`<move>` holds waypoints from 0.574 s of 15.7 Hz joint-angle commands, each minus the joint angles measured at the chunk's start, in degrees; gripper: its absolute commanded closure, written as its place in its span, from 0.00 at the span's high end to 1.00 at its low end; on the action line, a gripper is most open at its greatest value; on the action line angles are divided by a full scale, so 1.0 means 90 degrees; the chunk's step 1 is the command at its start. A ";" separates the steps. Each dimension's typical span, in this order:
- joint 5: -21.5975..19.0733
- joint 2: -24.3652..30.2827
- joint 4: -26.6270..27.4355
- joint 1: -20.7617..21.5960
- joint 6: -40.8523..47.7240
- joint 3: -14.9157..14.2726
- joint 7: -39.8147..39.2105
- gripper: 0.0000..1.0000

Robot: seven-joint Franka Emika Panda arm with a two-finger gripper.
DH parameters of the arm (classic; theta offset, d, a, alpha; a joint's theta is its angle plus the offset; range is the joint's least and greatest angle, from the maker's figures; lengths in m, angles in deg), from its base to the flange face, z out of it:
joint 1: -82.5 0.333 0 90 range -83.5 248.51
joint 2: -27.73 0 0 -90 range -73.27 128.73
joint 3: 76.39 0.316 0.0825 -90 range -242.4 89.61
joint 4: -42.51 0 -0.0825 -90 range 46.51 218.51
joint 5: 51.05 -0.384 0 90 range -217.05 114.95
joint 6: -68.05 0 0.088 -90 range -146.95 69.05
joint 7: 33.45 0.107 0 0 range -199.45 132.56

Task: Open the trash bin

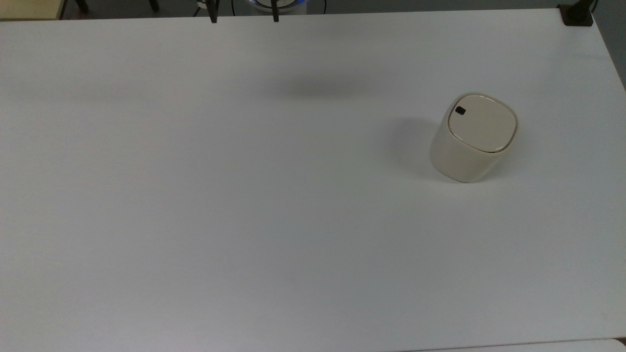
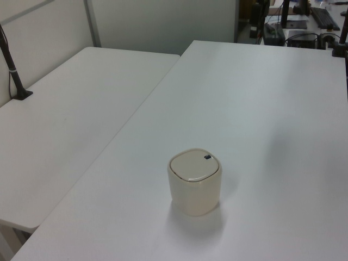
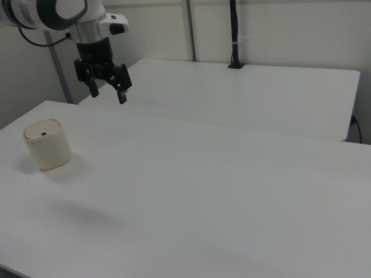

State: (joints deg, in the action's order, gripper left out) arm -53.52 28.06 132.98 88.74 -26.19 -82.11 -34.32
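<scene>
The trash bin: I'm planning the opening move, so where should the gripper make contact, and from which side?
Come straight down onto the small black button at the lid's corner, at the top view's upper left of the trash bin. The closed lid lies flat and flush, offering no edge to pinch. The gripper hangs open, well above.

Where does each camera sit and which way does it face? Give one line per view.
Top view: overhead, facing down at the table; the fingertips of the tool poke in at the top edge.
Left view: raised beyond one table end, facing along it past the trash bin.
Right view: at the other side, facing across; arm and open tool hang above the table.
Shared: all three show the trash bin.
</scene>
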 commanded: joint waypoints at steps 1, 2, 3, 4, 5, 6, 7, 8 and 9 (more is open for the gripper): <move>0.0002 0.0032 -0.0003 0.0351 -0.0164 0.0011 0.0077 0.97; -0.0018 0.0022 -0.0013 0.0439 -0.0183 0.0011 0.0164 0.92; -0.0018 0.0022 -0.0033 0.0604 -0.0193 0.0011 0.0388 0.89; -0.0018 -0.0027 -0.0110 0.0809 -0.0193 0.0011 0.0670 0.83; -0.0018 -0.0104 -0.0159 0.0994 -0.0203 0.0011 0.0992 0.75; -0.0018 -0.0173 -0.0198 0.1161 -0.0213 0.0011 0.1305 0.64; -0.0018 -0.0251 -0.0228 0.1346 -0.0329 0.0011 0.1617 0.52; -0.0028 -0.0281 -0.0228 0.1531 -0.0494 0.0011 0.1949 0.36; -0.0038 -0.0368 -0.0228 0.1678 -0.0670 0.0011 0.2310 0.22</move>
State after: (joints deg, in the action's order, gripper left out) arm -53.59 27.28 132.39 99.57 -28.53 -81.58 -21.96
